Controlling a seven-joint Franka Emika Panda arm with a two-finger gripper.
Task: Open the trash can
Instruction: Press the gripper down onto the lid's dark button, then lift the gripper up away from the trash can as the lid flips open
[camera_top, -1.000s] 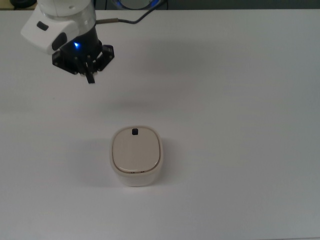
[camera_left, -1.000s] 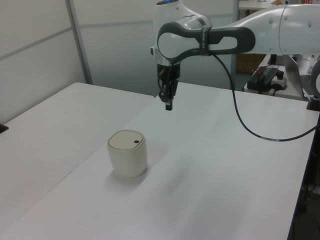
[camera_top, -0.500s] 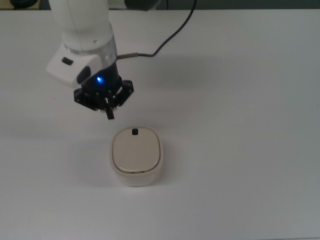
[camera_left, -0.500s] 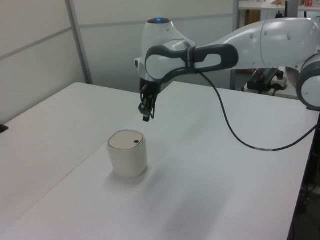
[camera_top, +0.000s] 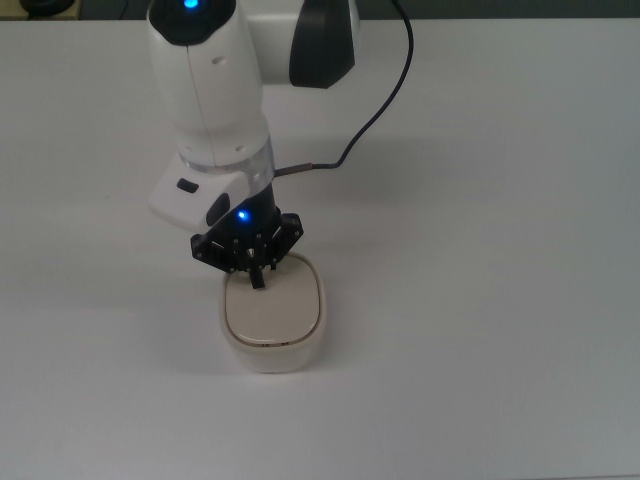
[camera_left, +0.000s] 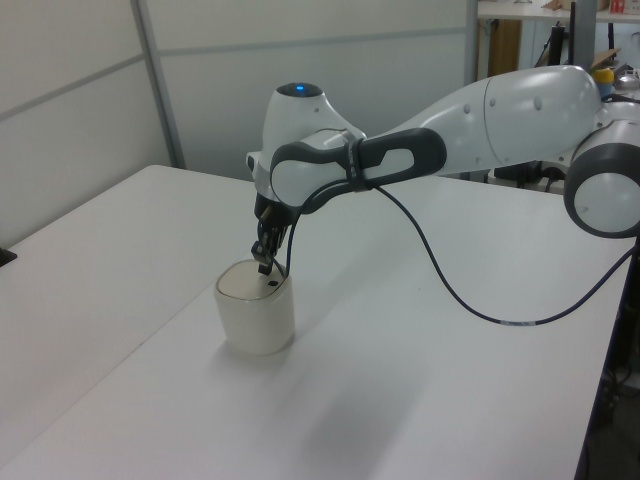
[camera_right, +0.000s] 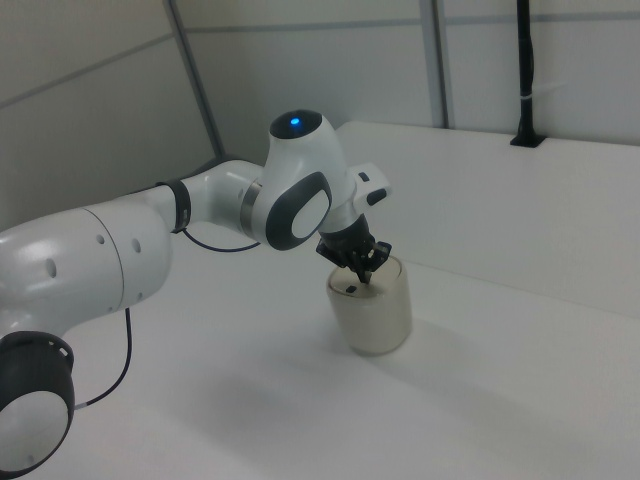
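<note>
The trash can (camera_top: 274, 322) is a small cream bin with rounded corners standing on the white table (camera_top: 480, 300), its lid flat and closed. It also shows in the left view (camera_left: 255, 318) and the right view (camera_right: 374, 318). My gripper (camera_top: 258, 280) points down over the far edge of the lid, fingers shut together into one black tip with nothing in them. In the left view the gripper (camera_left: 265, 267) hangs just above the small black button (camera_left: 271, 284). The right view shows the gripper (camera_right: 363, 277) close beside the button (camera_right: 351, 290); whether they touch I cannot tell.
A black cable (camera_top: 380, 100) runs from the wrist across the table behind the arm. Grey partition walls (camera_left: 100, 90) stand along the table's far side. The table's right edge (camera_left: 600, 400) drops off in the left view.
The arm has swung from the top view's upper left down to the trash can and lowered, bringing the shut fingertips onto the lid's button edge. The can has not moved.
</note>
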